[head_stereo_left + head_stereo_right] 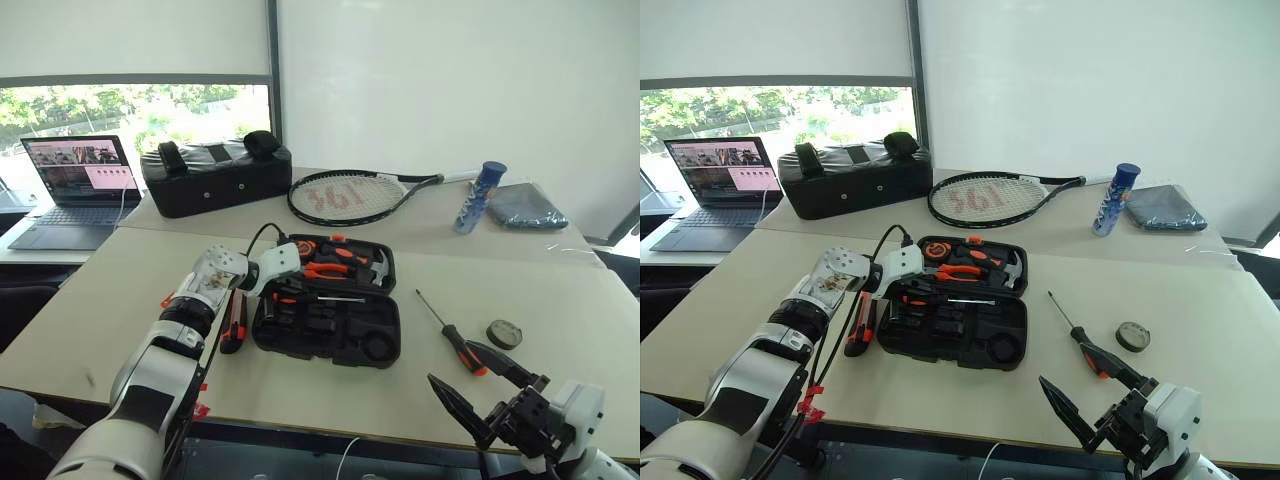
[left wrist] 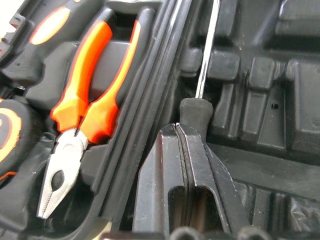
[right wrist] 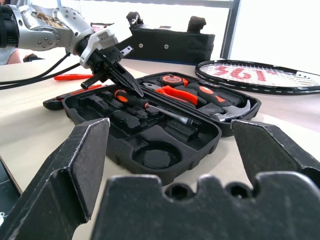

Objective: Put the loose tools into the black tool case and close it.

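Open black tool case point(image 1: 330, 320) near the middle of the table point(image 1: 110, 300), lid half toward the far edge with pliers point(image 2: 82, 117) and other tools bedded in it, tray half toward the near edge; left gripper point(image 3: 127, 82) over the tray's left part, fingers pressed together, tips touching the handle end of a black-and-orange screwdriver point(image 3: 145, 104); whether pinched or merely pushed, not clear; long axis of that screwdriver along the tray, shaft pointing toward the case's right end, seemingly settling into a slot. Right gripper point(image 1: 490, 385) near the table's front right corner, fingers spread wide, holding nothing. Still loose: second screwdriver point(image 1: 448, 330) on the right of the case, long axis running from the near edge toward the far edge, handle toward the near edge, just ahead of the right gripper; tape roll point(image 1: 504, 333) just beyond it toward the right edge; utility knife point(image 1: 233, 325) beside the case's left end, under the left forearm. Judged: right arm nearer the second screwdriver and tape roll, left arm nearer the knife.
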Robot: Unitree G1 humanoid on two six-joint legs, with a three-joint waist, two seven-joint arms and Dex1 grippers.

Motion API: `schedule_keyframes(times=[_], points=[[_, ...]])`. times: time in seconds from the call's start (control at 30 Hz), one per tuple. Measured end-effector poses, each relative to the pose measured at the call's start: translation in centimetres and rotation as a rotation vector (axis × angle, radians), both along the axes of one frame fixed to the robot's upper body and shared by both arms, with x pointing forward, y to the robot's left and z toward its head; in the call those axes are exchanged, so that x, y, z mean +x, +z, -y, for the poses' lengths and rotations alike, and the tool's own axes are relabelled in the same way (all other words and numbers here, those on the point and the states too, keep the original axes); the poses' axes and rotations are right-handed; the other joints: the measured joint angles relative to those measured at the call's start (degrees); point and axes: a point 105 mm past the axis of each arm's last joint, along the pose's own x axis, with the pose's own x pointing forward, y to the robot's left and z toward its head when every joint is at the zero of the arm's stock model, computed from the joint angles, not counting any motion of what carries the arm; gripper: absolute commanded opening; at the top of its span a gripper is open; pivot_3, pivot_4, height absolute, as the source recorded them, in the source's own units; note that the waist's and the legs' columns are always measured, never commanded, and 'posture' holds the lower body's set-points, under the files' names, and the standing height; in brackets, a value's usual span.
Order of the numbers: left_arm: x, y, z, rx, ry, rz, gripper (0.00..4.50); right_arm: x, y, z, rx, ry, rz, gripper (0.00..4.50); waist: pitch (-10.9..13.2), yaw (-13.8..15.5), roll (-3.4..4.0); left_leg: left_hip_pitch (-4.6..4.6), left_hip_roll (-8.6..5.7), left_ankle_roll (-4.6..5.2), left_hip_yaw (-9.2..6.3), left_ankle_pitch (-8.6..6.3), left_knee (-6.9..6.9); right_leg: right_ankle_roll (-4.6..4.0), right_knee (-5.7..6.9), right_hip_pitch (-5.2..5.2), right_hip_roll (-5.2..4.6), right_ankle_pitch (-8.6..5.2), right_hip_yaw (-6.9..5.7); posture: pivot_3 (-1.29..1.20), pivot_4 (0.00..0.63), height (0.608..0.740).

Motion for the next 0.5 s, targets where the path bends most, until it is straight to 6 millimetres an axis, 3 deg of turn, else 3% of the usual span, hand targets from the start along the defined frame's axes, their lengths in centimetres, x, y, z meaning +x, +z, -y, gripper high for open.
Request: schedule_keyframes(times=[0.13, 0.37, 0.43, 0.5], points=[[0.0, -0.4, 0.2, 0.029, 0.001, 0.012, 0.04, 0.1, 0.1, 0.0, -0.001, -0.006, 0.004, 4.5, -0.06, -0.08, 0.1, 0.61, 0.01, -0.02, 0.02, -0.02, -0.02, 0.04, -0.1, 0.63, 0.0, -0.09, 0.0, 0.0, 0.15, 0.74], [-1.0, -0.2, 0.1, -0.089, -0.017, -0.018, 0.04, 0.3, 0.3, 0.5, -0.011, -0.034, 0.016, 4.5, -0.11, -0.15, 0.16, 0.45, 0.02, -0.02, 0.03, -0.03, -0.08, 0.01, -0.1, 0.48, 0.0, -0.13, 0.02, 0.0, 0.15, 0.74], [-1.8, 0.1, -0.5, -0.183, -0.031, -0.046, 0.56, 0.1, 0.5, 1.3, -0.005, -0.058, 0.01, 4.5, -0.08, -0.27, 0.15, 0.2, 0.04, -0.02, 0.01, -0.04, -0.09, -0.04, -0.07, 0.22, 0.01, -0.14, 0.0, 0.0, 0.15, 0.74], [-2.2, 1.6, -1.5, -0.292, -0.035, -0.031, 1.09, -0.4, 0.3, 2.0, -0.021, -0.073, -0.011, 4.5, -0.08, -0.25, 0.14, -0.26, 0.04, -0.02, -0.04, -0.04, -0.06, -0.08, 0.03, -0.26, 0.01, -0.11, -0.02, 0.0, 0.15, 0.74]])
